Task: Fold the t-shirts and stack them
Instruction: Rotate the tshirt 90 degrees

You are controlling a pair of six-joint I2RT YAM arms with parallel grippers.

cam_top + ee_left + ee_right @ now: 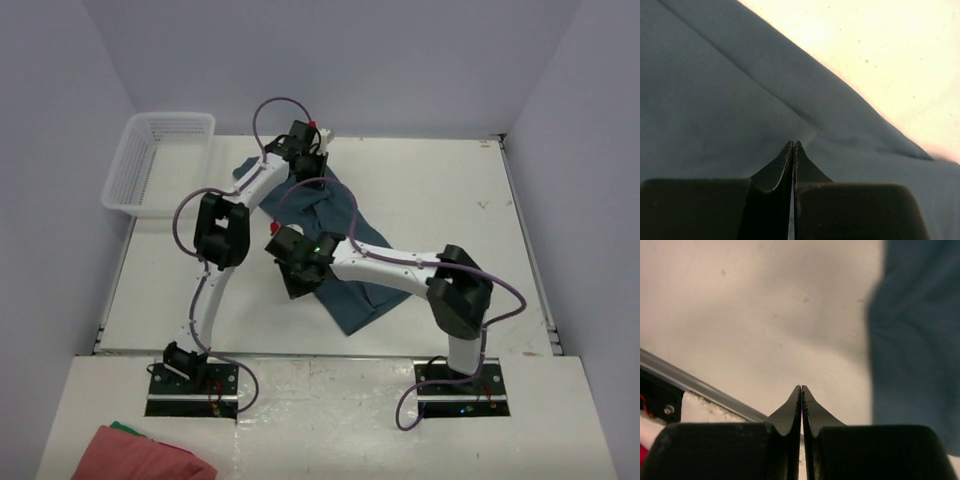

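Observation:
A dark blue-grey t-shirt (pixel 352 300) lies rumpled across the middle of the white table (pixel 450 200). My left gripper (pixel 307 158) is at the shirt's far end. In the left wrist view it (pixel 793 143) is shut, its tips above the cloth (pixel 715 100). My right gripper (pixel 292 285) reaches across to the shirt's left edge. In the right wrist view it (pixel 801 387) is shut with nothing in it, above bare table (pixel 765 315), with the shirt (pixel 915 365) to its right.
A white mesh basket (pixel 120 185) stands at the table's far left corner. A pink-red cloth (pixel 140 455) with a green edge lies on the near ledge at the bottom left. The table's metal edge rail (pixel 700 387) shows in the right wrist view.

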